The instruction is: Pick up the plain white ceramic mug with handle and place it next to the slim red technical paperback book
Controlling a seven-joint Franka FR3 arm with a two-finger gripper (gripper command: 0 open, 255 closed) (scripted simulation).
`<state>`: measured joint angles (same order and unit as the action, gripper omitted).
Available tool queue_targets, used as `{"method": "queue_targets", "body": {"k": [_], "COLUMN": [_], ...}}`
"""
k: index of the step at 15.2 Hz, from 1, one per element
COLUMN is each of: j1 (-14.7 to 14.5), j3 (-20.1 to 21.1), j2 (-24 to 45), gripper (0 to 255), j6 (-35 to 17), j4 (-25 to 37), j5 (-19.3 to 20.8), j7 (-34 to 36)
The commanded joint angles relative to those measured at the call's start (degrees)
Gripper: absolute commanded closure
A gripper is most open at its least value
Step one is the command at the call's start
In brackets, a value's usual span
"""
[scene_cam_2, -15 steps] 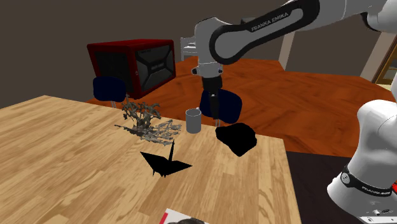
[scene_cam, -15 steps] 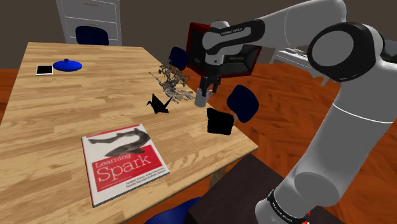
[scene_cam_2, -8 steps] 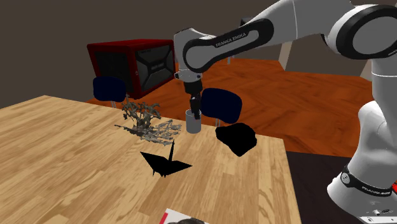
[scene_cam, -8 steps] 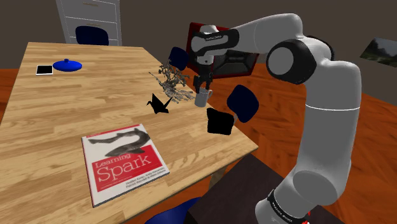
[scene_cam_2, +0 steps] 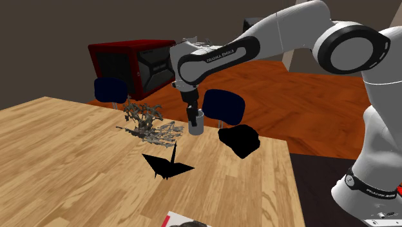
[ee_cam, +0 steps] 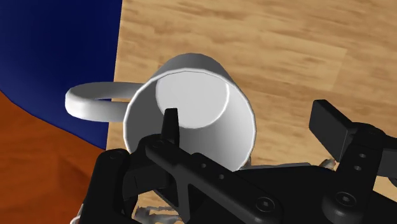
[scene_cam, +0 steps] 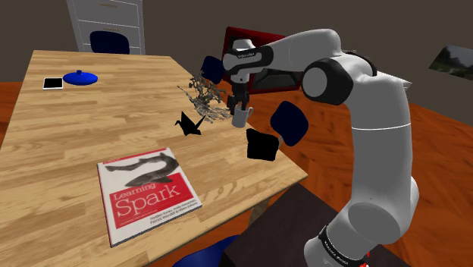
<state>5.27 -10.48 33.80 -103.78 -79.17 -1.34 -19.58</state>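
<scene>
1. Book (scene_cam: 148,193): lies flat on the table (scene_cam: 76,136), close to the near edge in the shoulder view. The cover is red and white, face up.
2. Crane (scene_cam: 189,123): a black folded-paper figure, standing on the table beyond the book.
3. Black lump (scene_cam: 262,144): sits at the table edge on the shoulder view's right, just beside the mug.
4. Mug (scene_cam: 241,116): white, upright on the table, between the black lump and the twigs (scene_cam: 206,97). It is near the table edge and well apart from the book. In the wrist view the handle (ee_cam: 98,102) reaches out past the table edge, over a blue chair (scene_cam: 288,121).
5. Gripper (scene_cam: 240,108): points down at the mug's rim.
   - Jaws: spread.
   - 1 finger (ee_cam: 170,124) is inside the mug's mouth.
   - The other finger (ee_cam: 331,124) is outside the mug, apart from its wall.
   - The mug's wall lies between the 2 fingers. It is not pinched.
   - The second exterior view shows the gripper (scene_cam_2: 194,118) at the top of the mug (scene_cam_2: 195,124).
6. Far end of the table: a blue lid (scene_cam: 79,77), with a small white-edged card (scene_cam: 52,83) just beside it.
7. Beyond the table: a red box (scene_cam: 261,57) stands behind the arm. A second blue chair (scene_cam: 110,42) stands in front of a grey cabinet (scene_cam: 102,19).
</scene>
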Motion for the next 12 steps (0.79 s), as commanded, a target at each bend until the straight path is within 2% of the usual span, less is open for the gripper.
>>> {"method": "queue_targets", "body": {"k": [1,10,11,12], "j1": [0.0,0.0,0.0,0.0], "j3": [0.0,0.0,0.0,0.0], "j2": [0.1,0.2,0.2,0.2], "gripper": [0,0,255,255], "j6": [-1.6,-2.0,-2.0,-2.0], "j4": [-1.5,-1.9,-1.9,-1.9], "j5": [0.0,0.0,0.0,0.0], "j7": [0.0,0.0,0.0,0.0]}}
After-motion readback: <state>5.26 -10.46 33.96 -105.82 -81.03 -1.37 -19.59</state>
